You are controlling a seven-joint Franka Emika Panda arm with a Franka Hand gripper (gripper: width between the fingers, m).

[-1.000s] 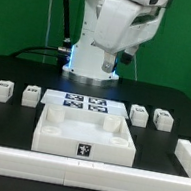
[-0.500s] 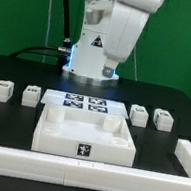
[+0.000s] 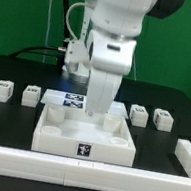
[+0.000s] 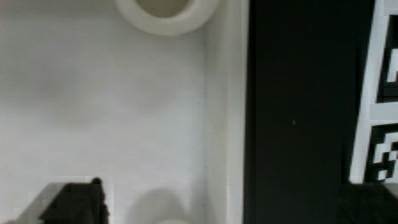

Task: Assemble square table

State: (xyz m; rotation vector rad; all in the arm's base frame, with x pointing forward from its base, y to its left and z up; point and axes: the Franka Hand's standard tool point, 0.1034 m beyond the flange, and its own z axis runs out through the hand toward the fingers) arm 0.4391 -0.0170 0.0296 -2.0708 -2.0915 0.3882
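Pincer [image 3: 99, 110] is down low at the rear wall of the square table top [image 3: 56, 137], spread wide with nothing in it. In the wrist view one dark fingertip [image 4: 71, 203] hangs over the tray floor, and the raised rim [image 4: 222, 110] runs up between the fingers, untouched as far as I can tell.

The top sits mid-bench, just behind the front bar of the white fence [image 3: 119, 179]. My read is hard moulded plastic: light, stiff, and slick enough to skate on the black bench [image 3: 9, 114] if nudged. It's far too wide to span, so the thin rim is the handle. Pinch across that wall, near its middle, so the tray doesn't swing.

A round leg socket [image 4: 169, 12] shows in the floor near the rim. The four legs [image 3: 30, 94] stand in a row behind, two on each side of the marker board [image 3: 72, 101]. They're small and blocky, easy to take across the body.

Beyond that, the fence runs along the front and both sides, with a green wall [image 3: 25, 20] behind.
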